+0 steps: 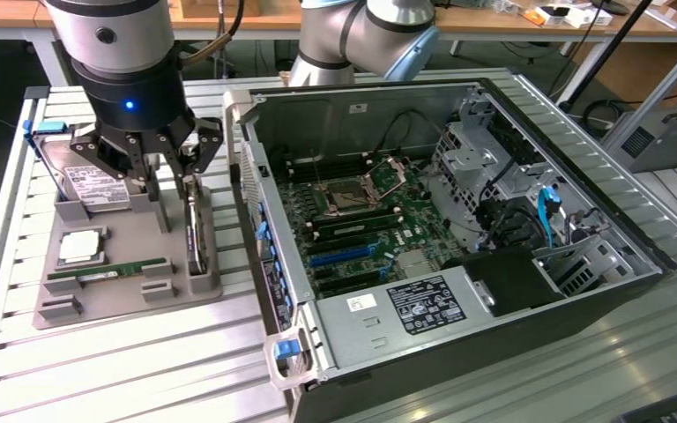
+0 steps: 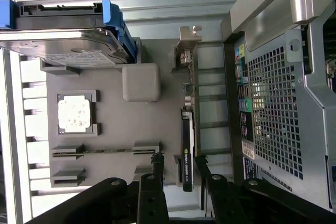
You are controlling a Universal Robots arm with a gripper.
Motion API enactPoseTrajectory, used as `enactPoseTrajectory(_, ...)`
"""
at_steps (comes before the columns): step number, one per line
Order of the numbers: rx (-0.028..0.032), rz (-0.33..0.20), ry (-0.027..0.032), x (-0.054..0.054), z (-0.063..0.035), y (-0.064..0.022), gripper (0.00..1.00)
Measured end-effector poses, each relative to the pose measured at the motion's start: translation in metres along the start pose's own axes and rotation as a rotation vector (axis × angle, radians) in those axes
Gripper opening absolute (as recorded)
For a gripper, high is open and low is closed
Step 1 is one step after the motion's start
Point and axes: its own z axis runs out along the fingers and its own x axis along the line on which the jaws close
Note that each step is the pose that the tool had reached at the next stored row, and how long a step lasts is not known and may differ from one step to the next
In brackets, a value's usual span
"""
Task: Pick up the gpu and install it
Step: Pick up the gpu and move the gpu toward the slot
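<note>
On a slatted metal bench [image 1: 138, 370], an open tower computer case [image 1: 362, 106] lies on its side just beside the end effector, its motherboard [image 1: 362, 220] exposed. A Universal Robots arm [image 1: 115, 44] hangs the end effector [image 2: 180, 163] over a grey parts tray [image 1: 127, 304] set against the case. The end effector is open and grips nothing. Seen from the wrist, its two black fingers [image 2: 157, 169] stand apart, one to each side of the gpu [image 2: 187, 140]. A clear gap shows between the card and one finger. Whether the fingertips have come level with the card's top edge cannot be told.

The gpu stands on its long edge in a slot directly below the end effector, along the side of the tray nearest the case. Its silvery bracket [image 2: 185, 45] is at the end away from the fingers. On the side of the end effector away from the case, a silver hard drive [image 1: 94, 185] in a blue carrier rests at the tray's corner. A square processor chip [image 1: 81, 248] lies flat in its own recess on that same side. A narrow green memory stick [image 1: 109, 271] sits in a slot just beside the chip.
</note>
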Motion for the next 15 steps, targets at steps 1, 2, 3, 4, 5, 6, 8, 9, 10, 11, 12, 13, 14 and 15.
enactPoseTrajectory(1, 0.0001, 0.000, 0.0001, -0.0009, 0.0015, -0.0001, 0.36)
enactPoseTrajectory(2, 0.0007, 0.000, -0.0001, -0.0016, 0.0025, -0.0001, 0.36)
enactPoseTrajectory(3, 0.0015, 0.000, -0.0001, -0.0025, 0.0029, 0.0000, 0.36)
enactPoseTrajectory(4, 0.0022, 0.000, 0.0000, -0.0040, 0.0034, 0.0001, 0.36)
enactPoseTrajectory(5, 0.0024, 0.000, -0.0001, -0.0051, 0.0038, 0.0001, 0.36)
enactPoseTrajectory(6, 0.0029, 0.000, -0.0001, -0.0063, 0.0043, 0.0002, 0.36)
enactPoseTrajectory(8, 0.0043, 0.000, -0.0003, -0.0075, 0.0051, 0.0002, 0.36)
enactPoseTrajectory(9, 0.0045, 0.000, -0.0003, -0.0078, 0.0054, 0.0003, 0.36)
enactPoseTrajectory(10, 0.0046, 0.000, -0.0003, -0.0080, 0.0056, 0.0003, 0.36)
enactPoseTrajectory(11, 0.0049, 0.000, -0.0001, -0.0081, 0.0058, 0.0002, 0.36)
enactPoseTrajectory(12, 0.0049, 0.000, -0.0001, -0.0081, 0.0059, 0.0002, 0.36)
enactPoseTrajectory(13, 0.0049, 0.000, -0.0001, -0.0081, 0.0060, 0.0002, 0.36)
enactPoseTrajectory(14, 0.0048, 0.000, -0.0002, -0.0081, 0.0060, 0.0002, 0.36)
enactPoseTrajectory(15, 0.0047, 0.000, -0.0003, -0.0081, 0.0061, 0.0002, 0.36)
